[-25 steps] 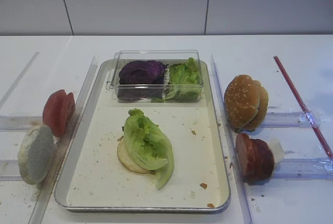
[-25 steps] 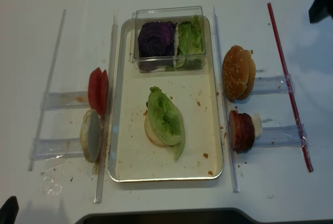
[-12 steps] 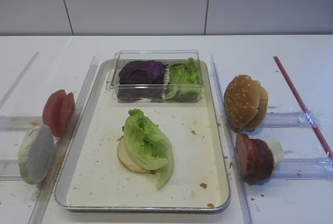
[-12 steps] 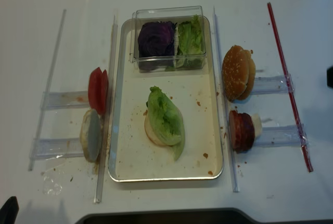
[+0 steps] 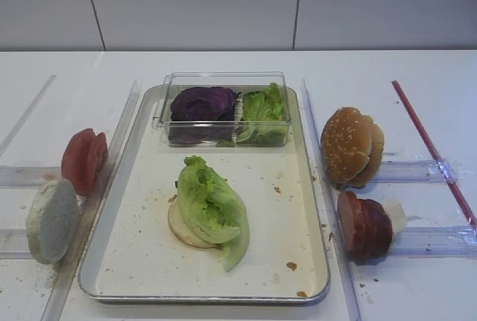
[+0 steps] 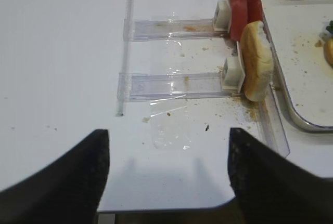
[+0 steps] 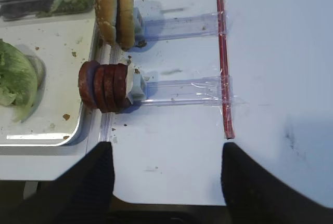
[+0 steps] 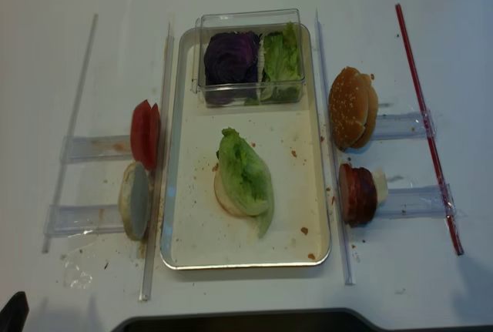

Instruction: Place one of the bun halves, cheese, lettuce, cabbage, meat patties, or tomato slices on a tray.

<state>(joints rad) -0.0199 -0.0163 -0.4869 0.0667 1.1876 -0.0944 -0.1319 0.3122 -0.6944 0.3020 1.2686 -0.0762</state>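
Note:
A crinkly lettuce (image 5: pixel 211 205) leaf lies over a pale bun half (image 5: pixel 177 231) in the middle of the silver tray (image 5: pixel 287 220). Purple cabbage (image 5: pixel 201 103) sits in a clear box at the tray's far end. Left of the tray stand tomato slices (image 5: pixel 82 161) and a pale bun half (image 5: pixel 51 220). On its right are sesame bun halves (image 5: pixel 350 146), meat patties (image 5: pixel 364 226) and cheese (image 5: pixel 395 215). My right gripper (image 7: pixel 166 148) hangs open over bare table, nearer than the patties (image 7: pixel 104 86). My left gripper (image 6: pixel 167 133) is open too, nearer than the bun half (image 6: pixel 257 60).
The clear plastic box (image 5: pixel 223 79) also holds green leaves (image 5: pixel 262 112). Clear acrylic racks (image 5: pixel 417 170) and rails flank the tray on both sides. A red strip (image 5: pixel 432 150) runs along the far right. Crumbs dot the tray floor and the table near the left rack.
In the overhead view my right gripper slid down the right edge and is now out of that view. The food has not moved.

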